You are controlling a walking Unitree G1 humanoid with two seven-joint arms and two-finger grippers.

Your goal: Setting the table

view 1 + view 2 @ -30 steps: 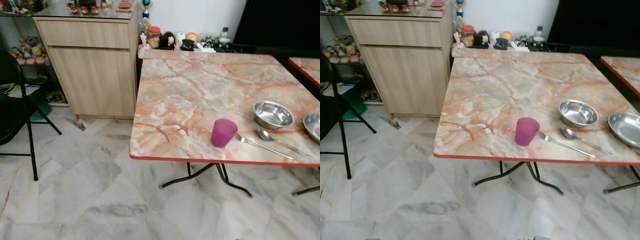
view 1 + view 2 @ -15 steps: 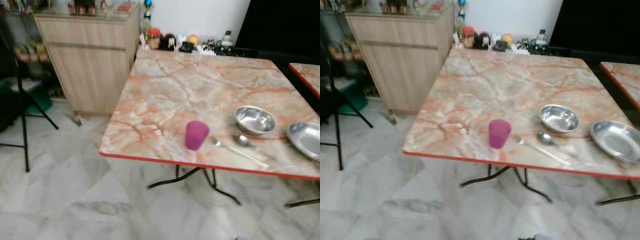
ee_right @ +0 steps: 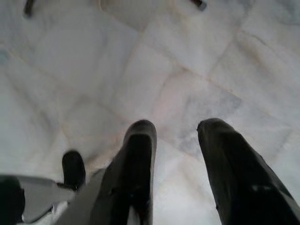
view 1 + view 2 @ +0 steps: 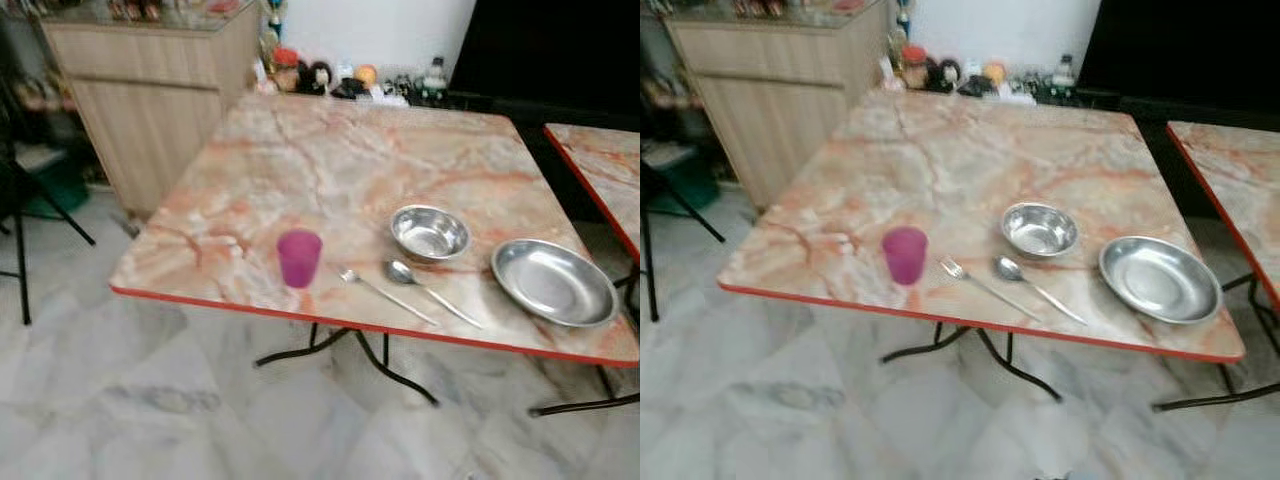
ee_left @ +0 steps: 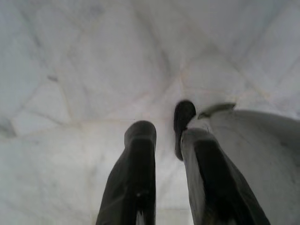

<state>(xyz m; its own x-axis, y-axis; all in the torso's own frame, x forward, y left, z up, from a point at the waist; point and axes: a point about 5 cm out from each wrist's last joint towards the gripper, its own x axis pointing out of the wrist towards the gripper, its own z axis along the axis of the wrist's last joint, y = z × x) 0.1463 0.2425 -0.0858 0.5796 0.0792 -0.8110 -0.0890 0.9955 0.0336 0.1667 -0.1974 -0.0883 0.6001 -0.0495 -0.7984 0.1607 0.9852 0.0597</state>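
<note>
Plainly, both arms hang idle toward the pale marbled floor tiles (image 3: 197, 70), well short of the square marble-patterned table with a red edge (image 4: 330, 170) where the tableware sits. The left gripper (image 5: 166, 140) has its two black fingers parted by a narrow gap with nothing between them; the right gripper (image 3: 176, 140) has its fingers spread wider, also holding nothing. Along the table's near edge, from left to right, stand a translucent purple plastic cup (image 4: 299, 258), upright; a slim steel fork (image 4: 385, 294); a steel spoon (image 4: 430, 293); and a wide shallow steel plate (image 4: 553, 281) at the right. A small round steel bowl (image 4: 429, 232) sits just beyond the fork and spoon, toward the far side. The fork and spoon lie side by side, slightly apart, with their long axes running diagonally: heads toward the far left, handles toward the near right edge. Judging by this layout, the cutlery, bowl and plate lie right of centre, so the right arm looks better placed for them, while the cup falls to the left arm. Clutter at the far edge, a light wooden cabinet (image 4: 150, 110) at far left and a second table (image 4: 600, 170) cut off at right are soft with blur.
</note>
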